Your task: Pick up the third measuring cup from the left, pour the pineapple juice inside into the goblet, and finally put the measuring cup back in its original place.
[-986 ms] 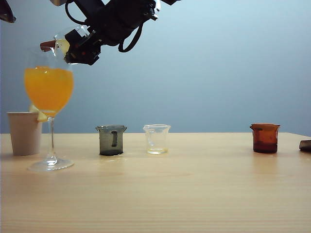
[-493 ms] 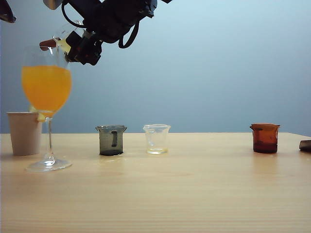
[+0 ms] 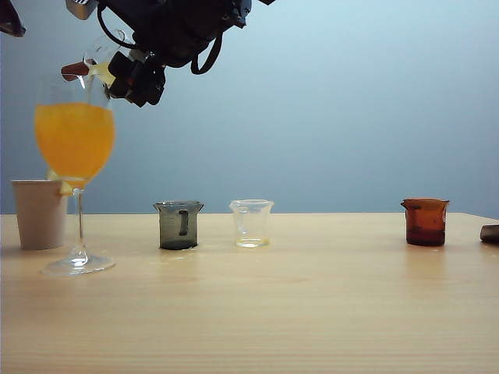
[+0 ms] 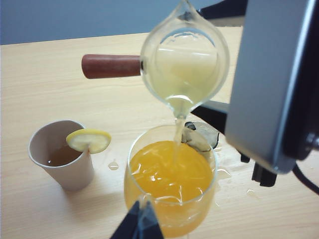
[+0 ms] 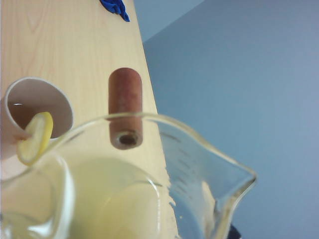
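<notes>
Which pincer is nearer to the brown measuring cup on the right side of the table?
Neither is close. The right pincer tips the third measuring cup over the goblet, far from the brown cup. The left pincer sits by the goblet too.

Pale lemon-yellow pineapple juice (image 4: 184, 74) streams from the clear third measuring cup (image 4: 185, 57), reddish-brown handle (image 4: 110, 66), into deep orange liquid (image 4: 172, 172) in the clear goblet (image 3: 76, 148); beige paper cup (image 4: 62, 157) alongside.

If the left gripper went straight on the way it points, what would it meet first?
Probably the goblet, at its near wall: the left gripper sits just before it, though depth is unclear. The right gripper, above, tilts the third measuring cup over it.
</notes>
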